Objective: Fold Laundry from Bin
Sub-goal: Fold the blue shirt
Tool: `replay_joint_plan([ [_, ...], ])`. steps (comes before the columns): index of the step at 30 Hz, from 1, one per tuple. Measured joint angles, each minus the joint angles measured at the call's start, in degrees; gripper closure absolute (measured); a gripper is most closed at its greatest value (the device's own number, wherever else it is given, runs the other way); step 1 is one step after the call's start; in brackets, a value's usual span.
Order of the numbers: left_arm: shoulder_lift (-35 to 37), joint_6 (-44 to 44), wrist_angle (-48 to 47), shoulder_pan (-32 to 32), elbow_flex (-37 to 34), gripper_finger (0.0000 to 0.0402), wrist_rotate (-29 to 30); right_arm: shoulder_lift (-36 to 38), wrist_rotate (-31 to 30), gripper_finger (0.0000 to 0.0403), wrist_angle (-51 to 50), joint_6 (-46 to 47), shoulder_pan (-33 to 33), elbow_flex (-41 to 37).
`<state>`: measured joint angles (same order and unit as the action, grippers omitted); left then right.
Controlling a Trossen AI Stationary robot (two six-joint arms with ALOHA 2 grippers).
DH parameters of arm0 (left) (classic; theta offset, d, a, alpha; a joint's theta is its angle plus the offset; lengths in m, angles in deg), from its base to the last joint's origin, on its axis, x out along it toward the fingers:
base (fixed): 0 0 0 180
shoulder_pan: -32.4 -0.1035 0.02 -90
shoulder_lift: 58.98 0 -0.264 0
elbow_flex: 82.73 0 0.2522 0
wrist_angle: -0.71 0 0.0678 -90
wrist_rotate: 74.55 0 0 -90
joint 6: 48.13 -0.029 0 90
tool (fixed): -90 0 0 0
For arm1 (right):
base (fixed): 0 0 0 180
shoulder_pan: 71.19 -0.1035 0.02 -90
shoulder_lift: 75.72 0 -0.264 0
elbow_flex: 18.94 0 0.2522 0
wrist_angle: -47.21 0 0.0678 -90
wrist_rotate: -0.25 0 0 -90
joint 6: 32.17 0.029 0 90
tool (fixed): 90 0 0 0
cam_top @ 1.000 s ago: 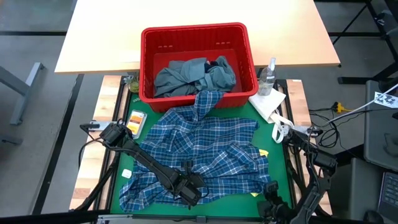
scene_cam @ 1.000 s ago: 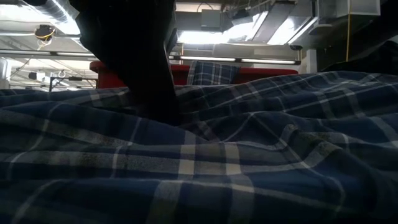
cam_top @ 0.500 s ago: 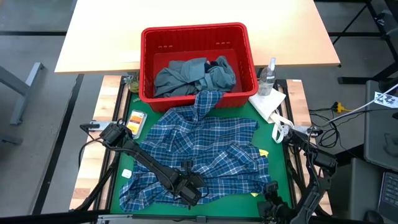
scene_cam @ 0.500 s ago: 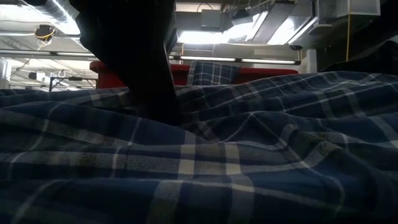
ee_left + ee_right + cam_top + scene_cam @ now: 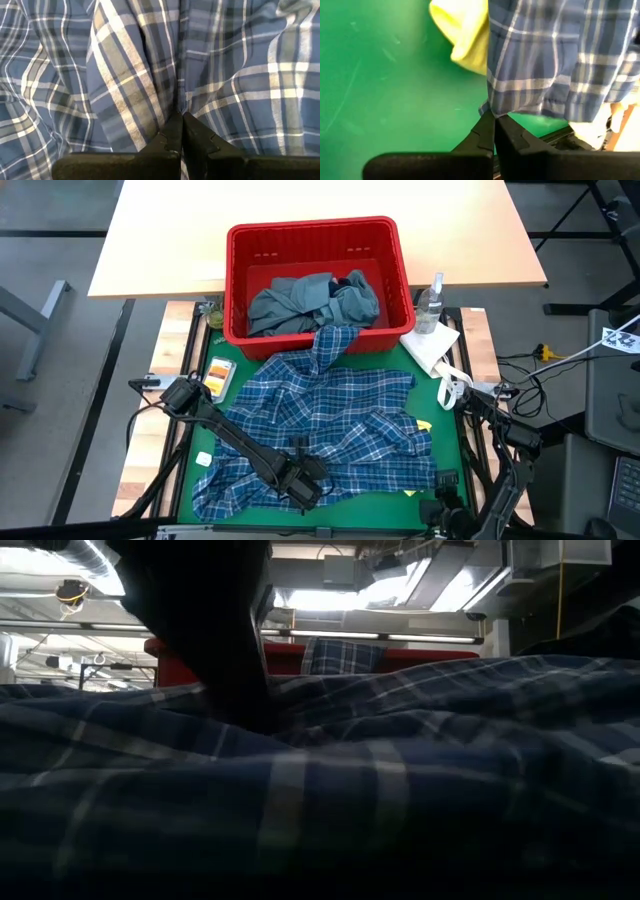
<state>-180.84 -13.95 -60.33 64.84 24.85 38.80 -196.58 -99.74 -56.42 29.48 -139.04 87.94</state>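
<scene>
One plaid shirt [image 5: 320, 430] lies spread on the green mat [image 5: 445, 435], one sleeve hanging over the rim of the single red bin [image 5: 318, 238], which holds one grey-blue garment [image 5: 305, 302]. One yellow garment [image 5: 465, 37] peeks from under the shirt's right edge. Left gripper [image 5: 181, 122] pinches a shirt fold; right gripper [image 5: 494, 122] pinches the shirt's near right corner at the mat's edge.

From table height the plaid shirt [image 5: 400, 770] fills the foreground as a dim blur, hiding the green mat and all but a strip of the red bin [image 5: 420, 658]. A dark arm [image 5: 205, 630] is cut off at the top. Most of the yellow garment [image 5: 465, 35] lies hidden under the shirt.
</scene>
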Motion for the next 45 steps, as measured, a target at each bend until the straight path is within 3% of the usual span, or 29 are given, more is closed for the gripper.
replay_joint_plan([
  [11,2.67,0.09,-0.34,0.33,0.09,0.0401,0.04,0.0,9.64,0.0402,-0.02,-0.01,0.11,0.0],
  [31,3.98,-0.27,-0.69,0.13,0.09,0.0401,-0.35,0.0,12.01,0.0403,-0.15,-3.4,0.16,6.32],
  [36,3.98,-0.29,-1.36,0.15,0.0,0.0401,-0.38,0.07,7.48,0.0402,-0.2,-4.69,1.5,4.02],
  [45,3.98,-0.34,-4.16,0.26,-0.02,0.0376,1.8,0.07,11.62,0.04,-0.2,-9.44,2.29,-2.76],
])
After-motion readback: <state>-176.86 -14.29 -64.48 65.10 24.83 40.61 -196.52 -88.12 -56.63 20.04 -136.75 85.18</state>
